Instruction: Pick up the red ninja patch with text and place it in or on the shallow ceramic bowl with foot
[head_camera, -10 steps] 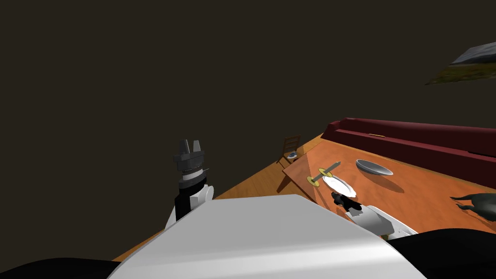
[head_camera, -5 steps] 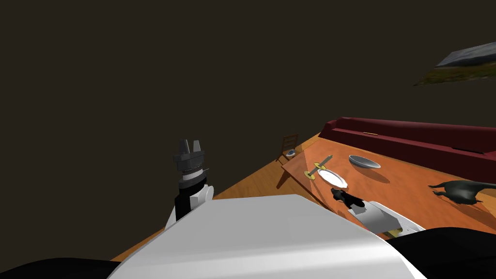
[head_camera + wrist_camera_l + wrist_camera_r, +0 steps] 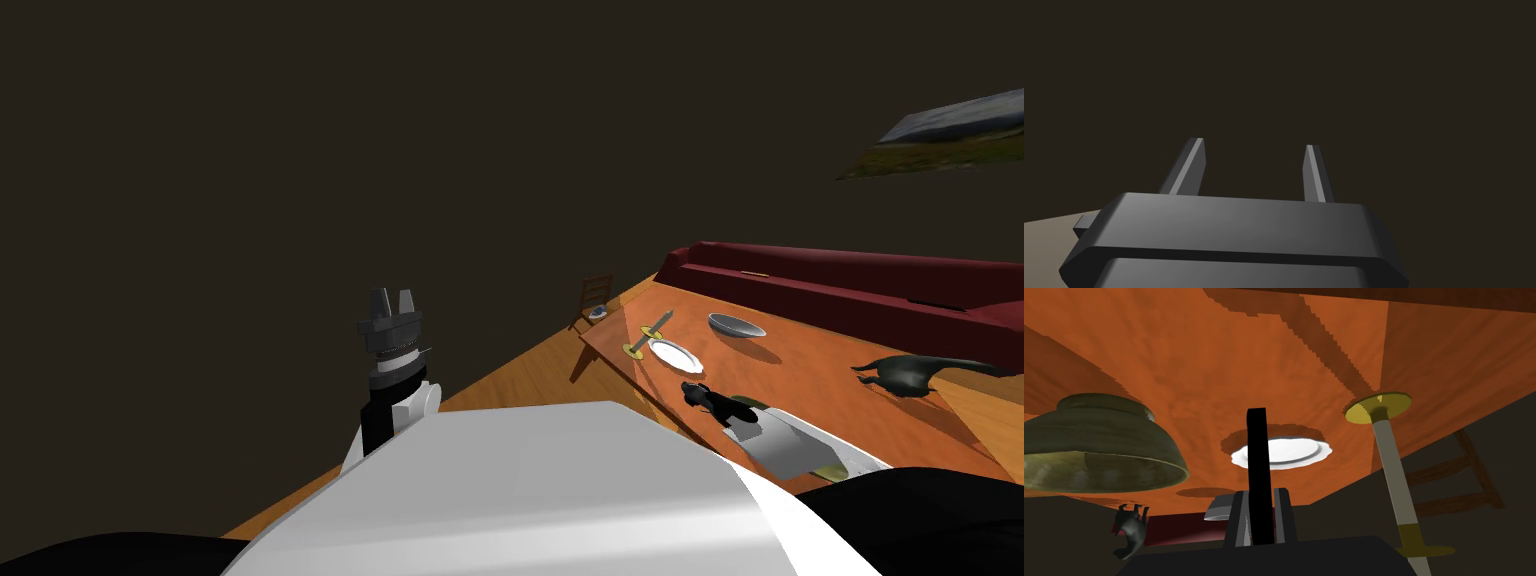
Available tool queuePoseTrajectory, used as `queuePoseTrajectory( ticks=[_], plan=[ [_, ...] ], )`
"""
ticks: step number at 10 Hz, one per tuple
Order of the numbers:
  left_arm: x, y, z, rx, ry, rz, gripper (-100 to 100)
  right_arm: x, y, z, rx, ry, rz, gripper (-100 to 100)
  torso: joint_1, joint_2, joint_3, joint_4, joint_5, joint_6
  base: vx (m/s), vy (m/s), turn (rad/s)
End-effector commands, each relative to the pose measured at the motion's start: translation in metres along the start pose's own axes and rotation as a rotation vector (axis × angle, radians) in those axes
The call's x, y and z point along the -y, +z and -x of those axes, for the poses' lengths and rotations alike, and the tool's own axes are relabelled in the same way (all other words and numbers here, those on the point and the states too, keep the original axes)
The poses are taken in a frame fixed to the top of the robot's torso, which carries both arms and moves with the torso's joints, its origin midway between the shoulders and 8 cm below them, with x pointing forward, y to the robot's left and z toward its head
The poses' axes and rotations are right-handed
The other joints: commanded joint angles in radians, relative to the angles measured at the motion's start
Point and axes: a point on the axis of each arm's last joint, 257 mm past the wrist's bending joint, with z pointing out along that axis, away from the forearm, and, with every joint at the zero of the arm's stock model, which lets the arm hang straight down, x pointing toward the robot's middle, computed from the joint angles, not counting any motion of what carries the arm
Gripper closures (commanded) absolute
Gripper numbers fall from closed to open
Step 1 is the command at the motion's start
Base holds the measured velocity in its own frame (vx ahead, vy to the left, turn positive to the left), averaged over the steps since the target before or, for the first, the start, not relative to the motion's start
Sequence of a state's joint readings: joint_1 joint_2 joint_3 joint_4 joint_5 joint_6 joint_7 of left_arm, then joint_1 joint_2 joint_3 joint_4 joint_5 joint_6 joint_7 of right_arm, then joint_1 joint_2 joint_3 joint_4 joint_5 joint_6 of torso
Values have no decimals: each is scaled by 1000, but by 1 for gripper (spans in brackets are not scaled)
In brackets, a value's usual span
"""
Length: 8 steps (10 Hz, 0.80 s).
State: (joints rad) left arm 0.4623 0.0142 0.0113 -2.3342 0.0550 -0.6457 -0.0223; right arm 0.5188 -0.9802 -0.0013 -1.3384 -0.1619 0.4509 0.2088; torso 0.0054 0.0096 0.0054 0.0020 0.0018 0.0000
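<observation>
My right gripper (image 3: 1259, 495) is shut on a thin flat black piece (image 3: 1257, 453), seen edge-on and standing up between the fingers. In the head view that gripper (image 3: 697, 393) hangs over the near edge of the orange table (image 3: 820, 390). Close beside the gripper is an olive-green footed bowl (image 3: 1099, 448), whose rim peeks out under my right forearm (image 3: 830, 470). Farther off is a shallow grey bowl (image 3: 737, 325) (image 3: 1216, 510). My left gripper (image 3: 391, 298) (image 3: 1254, 147) is raised at my left, open and empty.
On the table are a white scalloped plate (image 3: 675, 355) (image 3: 1281, 450), a standing candlestick with yellow discs (image 3: 648, 335) (image 3: 1394, 473) and a black animal figure (image 3: 905, 373) (image 3: 1129, 528). A dark red sofa (image 3: 850, 275) runs behind it; a wooden chair (image 3: 595, 298) stands past its far corner.
My head view has swung, so the table and its things have slid left and away. The right gripper keeps its hold on the black piece. The left arm has not moved.
</observation>
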Motion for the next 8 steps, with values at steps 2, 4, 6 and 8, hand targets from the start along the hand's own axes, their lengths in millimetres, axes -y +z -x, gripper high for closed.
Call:
queuePoseTrajectory(
  ticks=[2, 4, 6, 8],
  plan=[
    [0, 0, 0, 0, 0, 0, 0, -9, -7, 6, -3, -22, 20, 100, 0, 0, 0, 0, 0, 0, -108, 57, -22],
    [0, 0, 0, 0, 0, 0, 0, -14, -13, 11, -6, -36, 29, 100, -2, 0, 0, 0, 0, 1, -98, 22, -25],
    [0, 0, 0, 0, 0, 0, 0, -16, -22, 22, -11, -52, 30, 100, -4, -1, -1, -1, 0, 2, -75, -28, -66],
    [0, 0, 0, 0, 0, 0, 0, -15, -28, 33, -13, -55, 18, 100, -10, -4, -2, -1, 0, 3, -13, -102, -103]
  ],
)
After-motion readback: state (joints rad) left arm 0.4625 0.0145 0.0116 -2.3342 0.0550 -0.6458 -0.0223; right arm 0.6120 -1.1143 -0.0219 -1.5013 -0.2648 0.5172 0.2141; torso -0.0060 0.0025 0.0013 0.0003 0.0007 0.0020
